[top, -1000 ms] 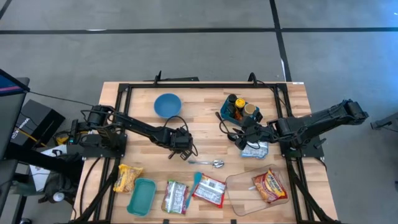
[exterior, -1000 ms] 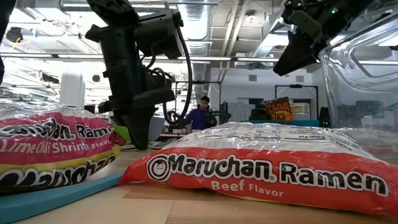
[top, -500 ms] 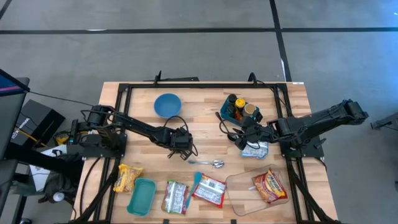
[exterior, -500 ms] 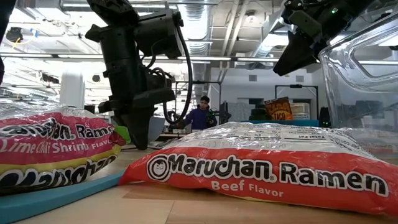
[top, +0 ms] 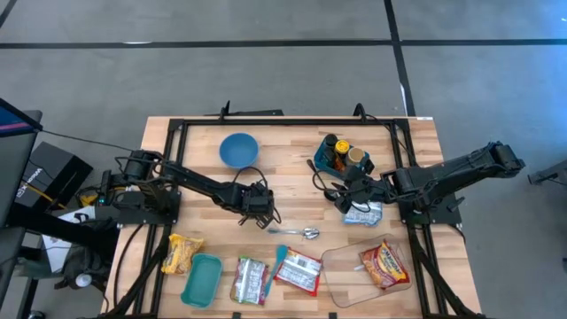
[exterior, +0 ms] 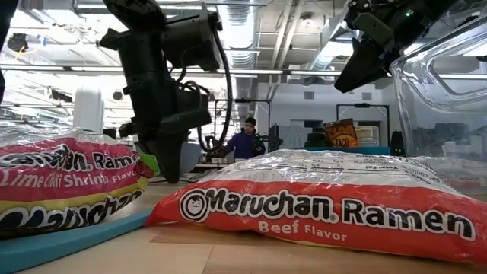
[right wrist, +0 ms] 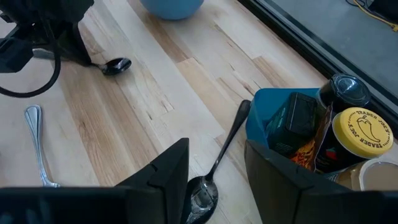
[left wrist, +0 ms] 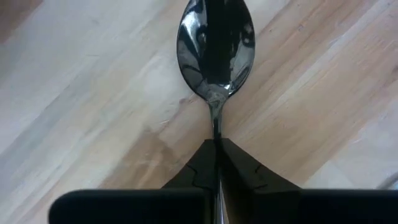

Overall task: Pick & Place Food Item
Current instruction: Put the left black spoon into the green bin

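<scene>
Left hand [left wrist: 217, 163] is clenched on a spoon [left wrist: 216, 46] handle; only the wrist view shows that grip, high view hides it under the arm. Right hand [right wrist: 214, 163] is spread, empty, over another spoon [right wrist: 219, 155]. Ramen packs [top: 384, 263] sit at table [top: 292, 168] front.

Landmark: spoon [top: 301, 233] lying near the middle of the table [top: 292, 173].
Bowl [top: 238, 149]: behind the spoon, to its left, toward the far edge.
Bin of jars [top: 344, 157]: behind the spoon, to its right.
Left gripper [top: 260, 219]: just left of the spoon, on the table.
Right gripper [top: 341, 191]: right of the spoon, in front of the bin.
Silver packet [top: 364, 213]: right of the spoon, beside the right gripper.
Ramen packets [top: 298, 271]: in front of the spoon, near the front edge.
Clear tray [top: 341, 273]: front right of the spoon, one ramen packet [top: 382, 265] lying in it.
Lidless tub [top: 201, 279]: front left of the spoon.
Chip bag [top: 180, 252]: left of the tub.
</scene>
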You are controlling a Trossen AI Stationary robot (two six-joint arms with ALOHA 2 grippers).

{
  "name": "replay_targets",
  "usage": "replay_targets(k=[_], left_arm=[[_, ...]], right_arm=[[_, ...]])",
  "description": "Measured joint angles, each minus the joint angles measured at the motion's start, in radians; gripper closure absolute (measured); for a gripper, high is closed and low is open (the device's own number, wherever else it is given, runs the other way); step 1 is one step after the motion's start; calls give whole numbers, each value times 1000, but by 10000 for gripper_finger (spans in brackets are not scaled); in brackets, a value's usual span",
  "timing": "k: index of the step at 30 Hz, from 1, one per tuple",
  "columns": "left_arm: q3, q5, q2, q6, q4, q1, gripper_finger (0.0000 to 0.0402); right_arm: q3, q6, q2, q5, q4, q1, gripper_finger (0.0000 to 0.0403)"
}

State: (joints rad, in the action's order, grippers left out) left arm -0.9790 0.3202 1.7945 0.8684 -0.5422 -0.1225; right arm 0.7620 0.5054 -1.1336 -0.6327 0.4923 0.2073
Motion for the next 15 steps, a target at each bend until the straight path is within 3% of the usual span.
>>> replay_targets(k=[4, 15], left_arm=[[4, 57, -44, 0, -35, -22, 397], [0, 81, -227, 0, -65, -83, 399]], right_arm=[[0, 0, 0, 0, 0, 0, 253], [0, -3, 0, 0, 1, 0, 253]])
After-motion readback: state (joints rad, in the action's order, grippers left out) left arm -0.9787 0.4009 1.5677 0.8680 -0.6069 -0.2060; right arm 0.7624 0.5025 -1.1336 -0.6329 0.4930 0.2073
